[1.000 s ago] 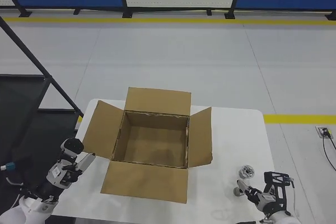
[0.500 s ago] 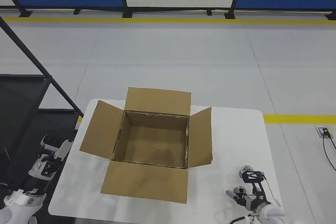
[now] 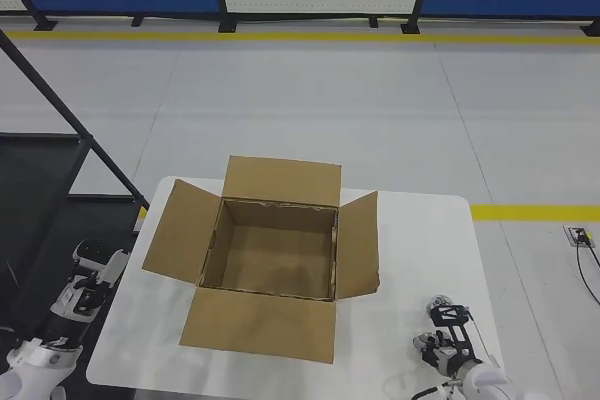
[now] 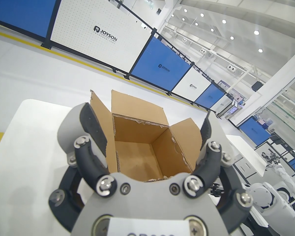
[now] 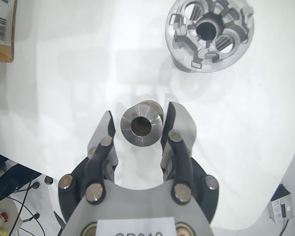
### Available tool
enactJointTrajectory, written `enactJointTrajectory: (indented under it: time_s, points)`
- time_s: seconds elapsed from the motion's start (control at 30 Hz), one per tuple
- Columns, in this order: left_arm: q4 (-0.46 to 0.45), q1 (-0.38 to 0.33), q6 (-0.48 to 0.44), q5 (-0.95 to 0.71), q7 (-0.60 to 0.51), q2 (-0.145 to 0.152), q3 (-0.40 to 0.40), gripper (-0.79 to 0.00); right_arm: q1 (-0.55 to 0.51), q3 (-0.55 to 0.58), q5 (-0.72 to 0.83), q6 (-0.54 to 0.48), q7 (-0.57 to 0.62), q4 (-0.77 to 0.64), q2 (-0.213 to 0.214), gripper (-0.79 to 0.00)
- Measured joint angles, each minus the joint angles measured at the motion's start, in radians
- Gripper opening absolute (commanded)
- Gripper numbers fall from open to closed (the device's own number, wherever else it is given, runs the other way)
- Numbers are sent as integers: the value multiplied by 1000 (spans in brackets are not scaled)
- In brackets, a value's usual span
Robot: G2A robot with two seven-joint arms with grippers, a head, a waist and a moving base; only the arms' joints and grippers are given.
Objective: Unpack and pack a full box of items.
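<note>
I have the cardboard box [image 3: 275, 262] sitting open in the middle of the white surface [image 3: 420, 240]. All 4 flaps are folded outward and its brown inner floor is in view from the top camera. In the right wrist view the corner of 1 flap [image 5: 2, 50] carries barcode stickers [image 5: 2, 29] whose small print is too fine for me to make out.

The left gripper [image 3: 108, 265] hangs just off the left edge of the surface, beside the box's left flap and apart from it. Its wrist camera looks across the open box. The 2 fingers [image 4: 88, 121] stand wide apart, released, with nothing held between them. A white label [image 4: 147, 226] on the gripper's body is cut off at the frame edge, so only the tops of its characters show. Behind the box, blue and white partition panels [image 4: 162, 67] each bear a dark logo with lettering.

The right gripper [image 5: 140, 122] is low over the near right corner of the surface, well apart from the box. Its jaws straddle a slotted metal sleeve [image 5: 127, 128] that stands upright, bored end up, with radial slits across its face. 1 pad looks to be touching the sleeve's side. The other shows a thin strip of white between pad and metal, so I read the gripper as not yet clenched. Just beyond the fingertips, near the sleeve but not touching it, lies a cast metal hub [image 5: 209, 28]. It is round, with a central bore and splined pockets around it.
</note>
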Motion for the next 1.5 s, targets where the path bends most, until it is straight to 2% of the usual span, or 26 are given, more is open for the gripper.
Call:
enactJointTrajectory:
  time_s: [0.23, 0.43, 0.53, 0.73, 0.83, 1.0, 1.23, 1.33, 1.5]
  points:
    - [-1, 3, 5, 0, 7, -1, -3, 0, -40, -17, -3, 28, -26, -153, 6, -785]
    - [20, 18, 5, -14, 35, -2, -40, 0, -48, -67, -42, 66, -19, -421, 10, -785]
    - [38, 32, -6, -18, 44, -2, -67, 0, 10, -125, -88, 94, 3, -511, 11, -785]
    - [70, 81, -42, -43, 59, -4, -126, 0, 263, -336, -196, 153, 124, -491, 4, -785]
    - [76, 101, -49, -50, 71, -6, -146, 0, 405, -460, -231, 184, 192, -413, -7, -785]
    - [76, 107, -49, -56, 76, -7, -151, 0, 655, -650, -215, 251, 240, -170, -42, -785]
    - [76, 106, -49, -56, 76, -7, -151, 0, 916, -837, -100, 343, 185, 241, -110, -785]
    - [76, 106, -49, -56, 76, -7, -151, 0, 1019, -919, -43, 371, 149, 453, -152, -785]
    - [76, 106, -49, -56, 76, -7, -151, 0, 1124, -1014, 62, 389, 71, 728, -219, -785]
